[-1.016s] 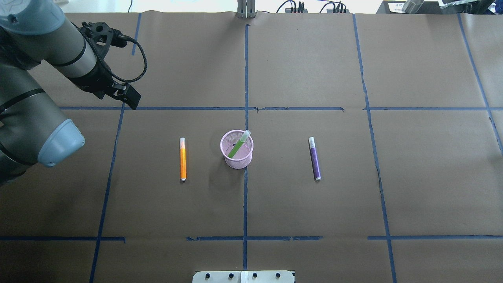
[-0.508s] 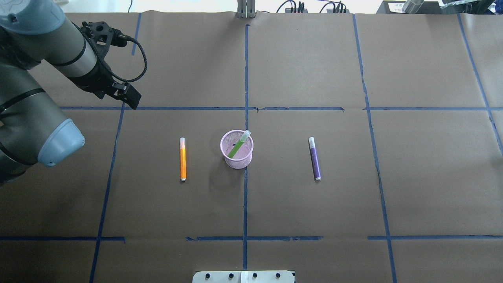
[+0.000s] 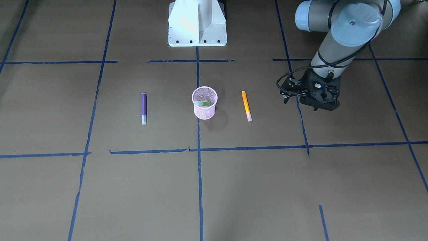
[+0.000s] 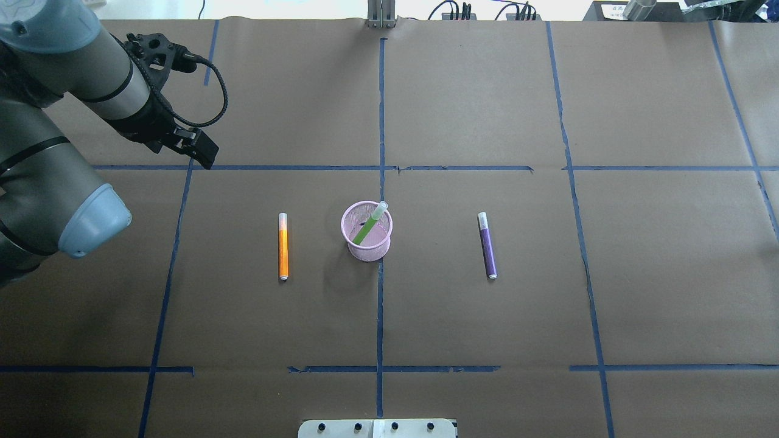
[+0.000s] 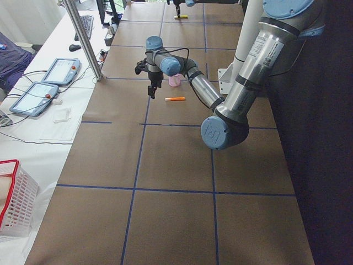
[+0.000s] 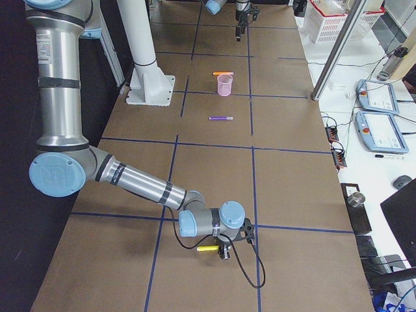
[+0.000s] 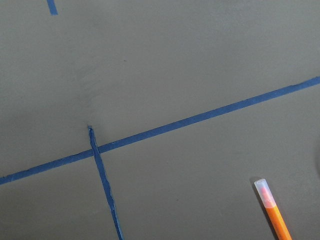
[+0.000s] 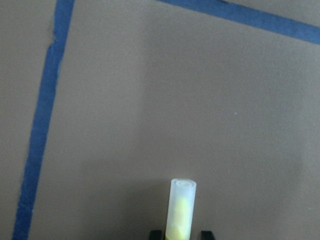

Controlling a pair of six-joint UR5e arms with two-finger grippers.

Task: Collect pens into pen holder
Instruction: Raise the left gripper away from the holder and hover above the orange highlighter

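The tabletop [image 4: 487, 91], brown paper gridded with blue tape, carries everything. The left arm [image 4: 55, 152] enters the overhead view at upper left. Its pincer [image 4: 198, 149] hangs over a tape crossing, and the fingers are spread wide open: its wrist camera shows only paper, tape and a pen's cap at lower right. The right arm [image 6: 130, 182] lies low across the bottom of the right-side view, well apart from the rest. Its pincer [image 6: 226, 251] is down at the paper with a yellow pen [image 8: 182, 210] between the fingertips, cap outward. Thin gaps seem to show on both sides, so a firm pinch cannot be confirmed.

The holder [image 4: 368, 250] stands upright at mid-frame beside a tape line, probably so that either arm can reach it. The green pen [image 4: 368, 228] leans inside it with its cap over the rim at upper right — the cup is shorter than the pen, so it cannot stand straight. The orange pen [image 4: 283, 246] lies flat to the holder's left and the purple pen [image 4: 487, 246] to its right, roughly parallel, caps toward the top.

The orange pen lies below and right of the left pincer, apart from it — likely that arm's next pick.
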